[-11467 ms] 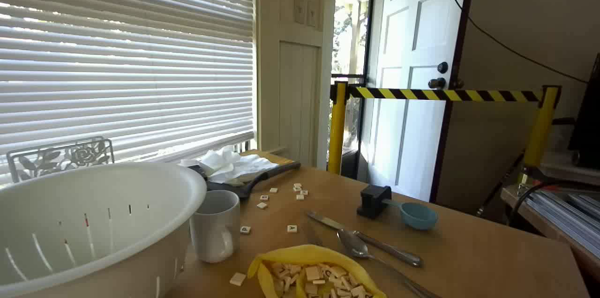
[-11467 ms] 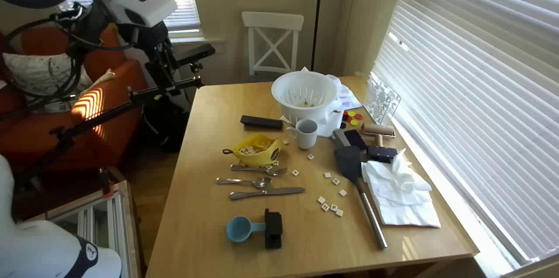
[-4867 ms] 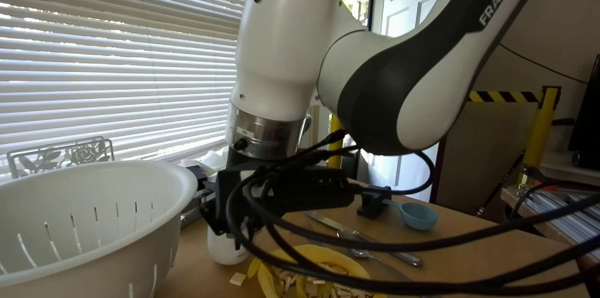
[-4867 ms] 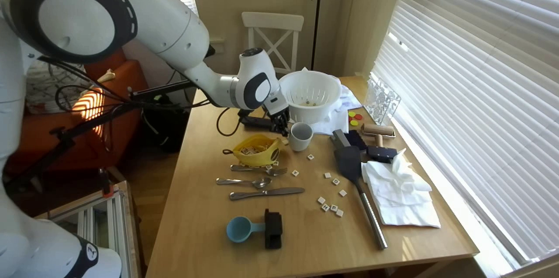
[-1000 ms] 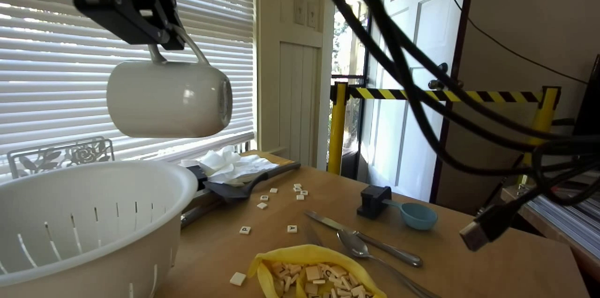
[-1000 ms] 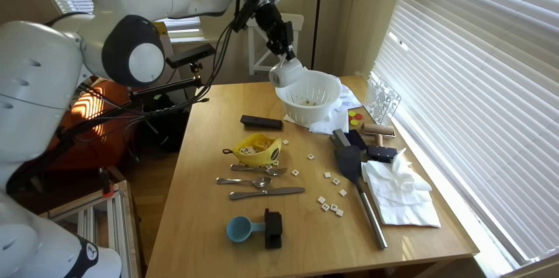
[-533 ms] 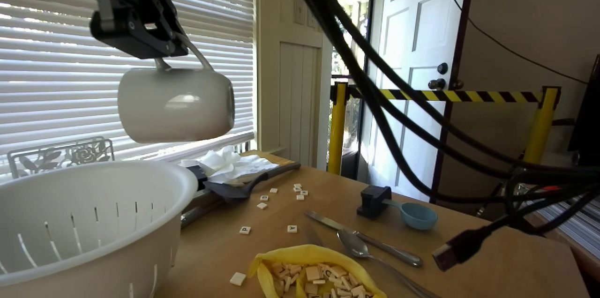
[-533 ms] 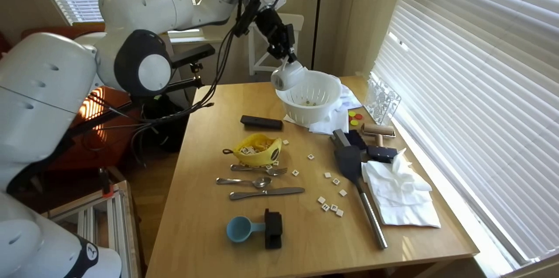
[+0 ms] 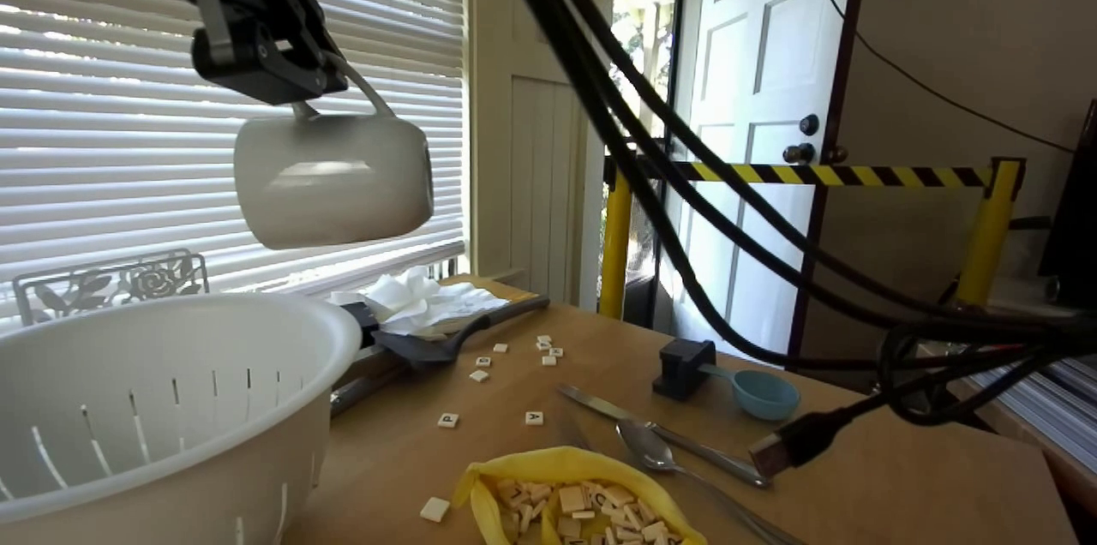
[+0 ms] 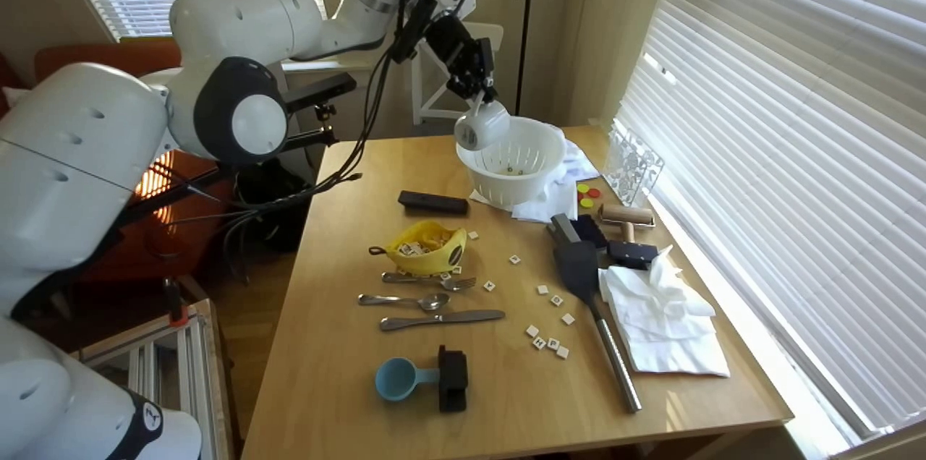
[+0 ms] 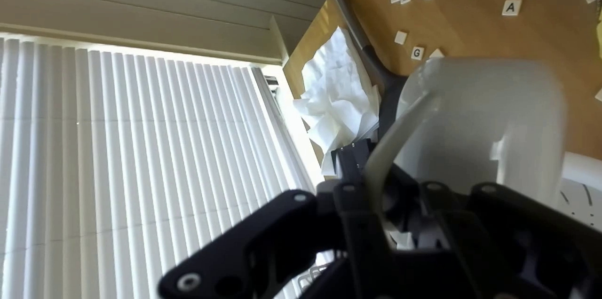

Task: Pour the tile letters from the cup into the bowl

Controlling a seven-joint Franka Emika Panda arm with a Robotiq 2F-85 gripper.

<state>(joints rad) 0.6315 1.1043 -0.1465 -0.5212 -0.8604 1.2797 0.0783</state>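
Observation:
My gripper (image 9: pixel 317 86) is shut on the handle of the cup (image 9: pixel 334 181), pale grey-white and held in the air. Tipped onto its side, the cup has its base facing away from the bowl (image 9: pixel 343 331) and its mouth toward it. In an exterior view the cup (image 10: pixel 483 126) overlaps the far left rim of the white, holed bowl (image 10: pixel 506 191). The wrist view shows the handle (image 11: pixel 395 137) running between the fingers. A few tiny tile letters (image 10: pixel 512 171) appear at the bowl's bottom. Inside the cup is hidden, so I cannot tell whether tiles are in it.
Loose letter tiles (image 10: pixel 553 343) lie scattered on the table. A yellow pouch (image 10: pixel 427 249) holds many more. Cutlery (image 10: pixel 443 320), a blue scoop (image 10: pixel 396 379) in a black block, a spatula (image 10: pixel 579 272) and white napkins (image 10: pixel 662 322) also lie there. Cables (image 9: pixel 686 271) hang from the arm.
Over the longer span, the cup was gripped, lifted off the table and tipped. During the last second, gripper and cup have shifted a little right in both exterior views, with the cup turning slightly.

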